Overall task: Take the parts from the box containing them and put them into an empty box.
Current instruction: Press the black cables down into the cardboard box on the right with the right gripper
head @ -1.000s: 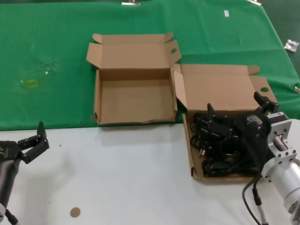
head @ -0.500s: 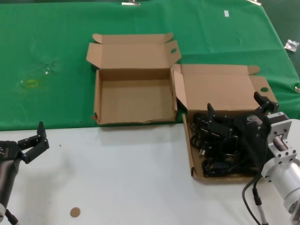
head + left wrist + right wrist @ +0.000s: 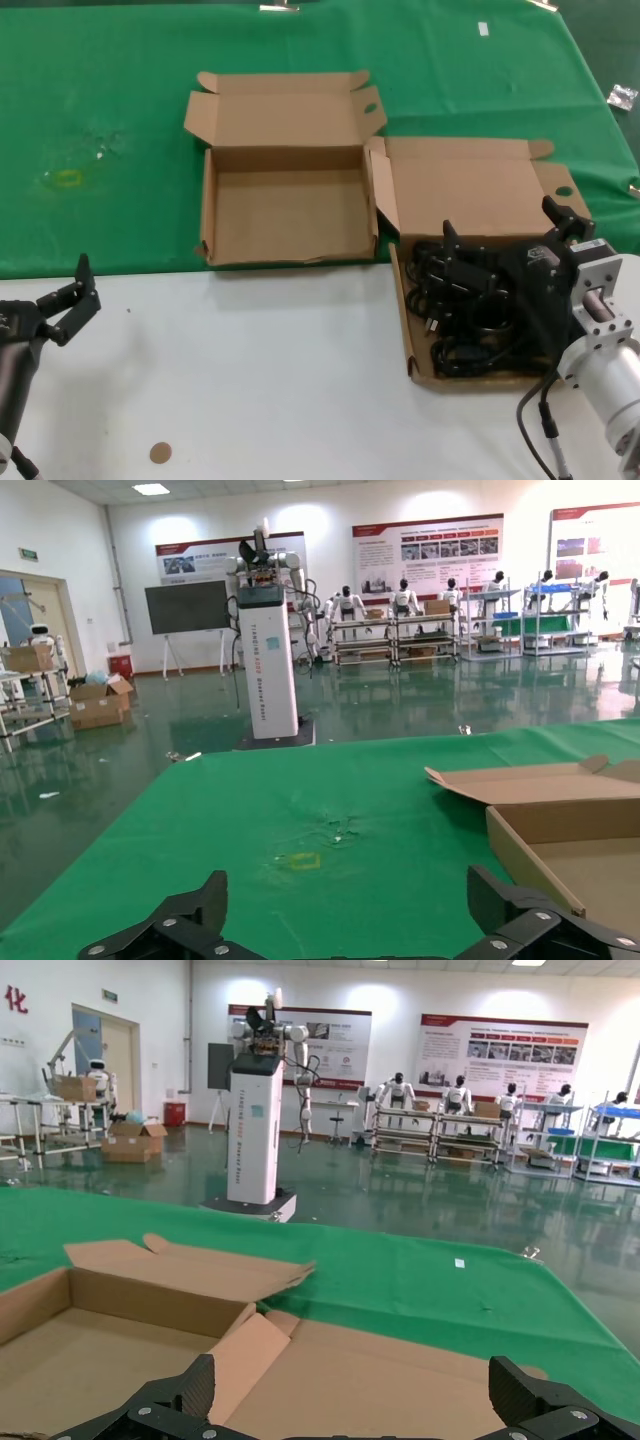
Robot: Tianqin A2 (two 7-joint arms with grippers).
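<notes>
Right, nearest you the left gripper [image 3: 70,300] waits low over the white table [image 3: 280,380], fingers spread, holding nothing. Over on your right, the right gripper [image 3: 505,245] hangs above the box containing them [image 3: 405,330], its fingers wide apart over the parts [image 3: 465,315], touching none that you can confirm. Those black cables look limp and tangled, light enough, but loops will likely snag their neighbours; a moulded plug or a bunched section of coil seems your firmest bite, a single loose strand may well slip. Further back sits the empty box [image 3: 290,205] on the green cloth [image 3: 110,120], just beside the full one, lid open.
</notes>
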